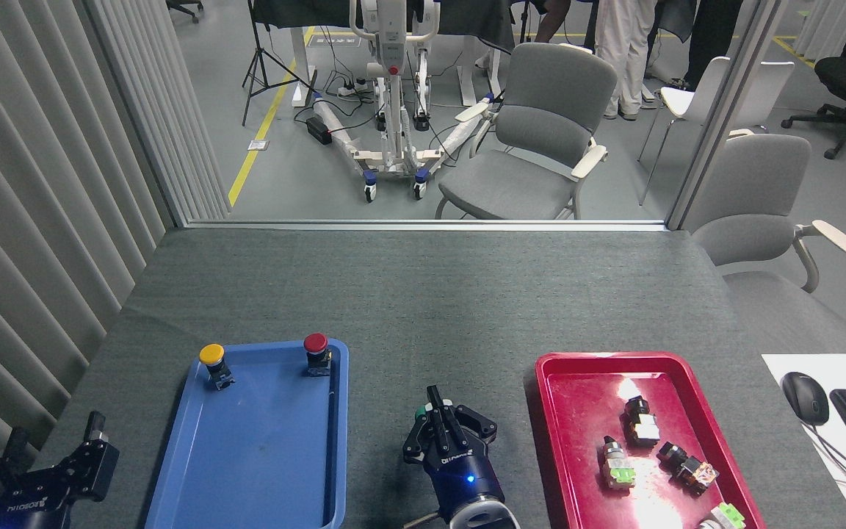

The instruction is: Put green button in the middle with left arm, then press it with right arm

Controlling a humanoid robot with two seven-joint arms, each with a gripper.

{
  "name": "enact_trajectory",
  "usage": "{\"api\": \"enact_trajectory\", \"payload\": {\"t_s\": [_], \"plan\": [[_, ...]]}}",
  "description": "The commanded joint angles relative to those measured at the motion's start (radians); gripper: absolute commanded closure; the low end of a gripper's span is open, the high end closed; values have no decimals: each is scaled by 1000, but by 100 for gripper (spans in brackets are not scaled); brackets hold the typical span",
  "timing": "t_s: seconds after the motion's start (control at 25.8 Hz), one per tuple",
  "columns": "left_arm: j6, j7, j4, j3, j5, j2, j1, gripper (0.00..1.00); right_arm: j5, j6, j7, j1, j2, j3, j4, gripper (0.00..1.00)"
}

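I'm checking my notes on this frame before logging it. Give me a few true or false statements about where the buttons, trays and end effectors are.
1. The right end effector covers the green button, fingers together. True.
2. The yellow-capped push button stands in the red plastic tray. False: it stands in the blue plastic tray.
3. The red-capped push button sits at the blue tray's far edge. True.
4. The left end effector hangs over the blue tray. False: it is left of it.

Bare cloth on the table [423,294] lies open across the far half. Nearer, the blue tray [340,441] on the left and red tray [540,411] on the right flank a lane, which the right gripper [438,415] fills, apparently hiding the green button.
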Motion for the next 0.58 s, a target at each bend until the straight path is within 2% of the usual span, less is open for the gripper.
{"api": "enact_trajectory", "payload": {"t_s": [0.0,0.12,0.31,0.43,0.54], "plan": [[-30,-62,-63,42,-3,-49,4,0,-7,-1,1,-15,1,12,34,95],[-78,-66,-108,79,-5,-116,40,0,-10,0,1,-15,1,12,43,95],[-263,-71,-154,128,-17,-193,106,1,-12,2,1,-15,1,12,74,95],[-277,-69,-149,130,-17,-239,119,1,-12,2,1,-15,1,12,85,95],[-276,-68,-149,125,-17,-242,151,1,-12,3,4,-15,1,12,85,95]]}}
